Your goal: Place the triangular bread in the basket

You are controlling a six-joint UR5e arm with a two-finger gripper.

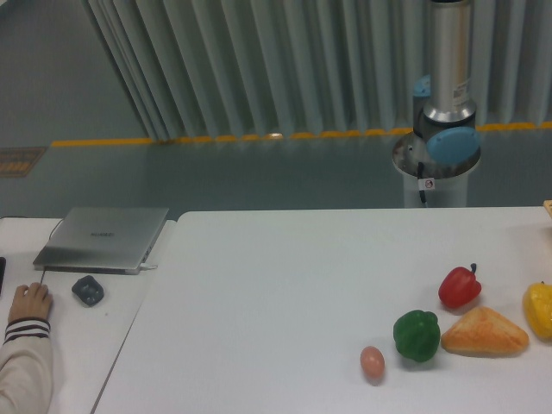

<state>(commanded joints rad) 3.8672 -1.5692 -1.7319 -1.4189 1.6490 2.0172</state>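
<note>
The triangular bread (484,333), a golden orange-brown wedge, lies on the white table (285,293) at the front right, between a green pepper (417,335) and a yellow pepper (539,310). A sliver of a tan object (548,205) shows at the right edge; I cannot tell whether it is the basket. Only the arm's base and lower column (448,86) show behind the table's far edge. The gripper is out of view.
A red pepper (459,286) sits just behind the bread. A small pinkish egg (373,361) lies left of the green pepper. On a side table at the left are a closed laptop (103,237), a grey mouse (88,290) and a person's hand (30,304).
</note>
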